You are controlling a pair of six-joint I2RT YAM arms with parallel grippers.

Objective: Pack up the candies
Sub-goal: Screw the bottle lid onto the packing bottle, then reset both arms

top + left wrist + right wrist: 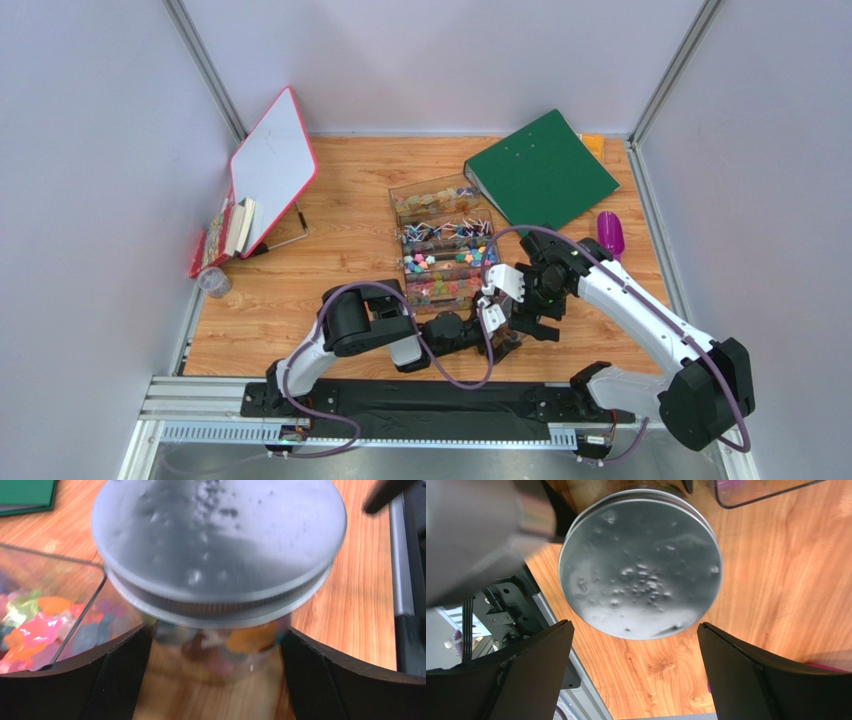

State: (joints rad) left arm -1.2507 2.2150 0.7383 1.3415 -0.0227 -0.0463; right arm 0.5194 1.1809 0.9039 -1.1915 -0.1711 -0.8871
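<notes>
Left wrist view: the candies, light and loose, sit in a lidded clear jar on the tabletop, best gripped by its rigid, likely slippery wall; left hand straddles it, contact indeterminate, right hand spread open over the lid.

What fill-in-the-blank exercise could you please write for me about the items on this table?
1. The binder at the table's far right is ___ in colour.
2. The scoop lying next to the binder is ___ in colour.
3. The jar holding candies is closed by a grey metal ___.
Missing words: green; purple; lid.
</notes>
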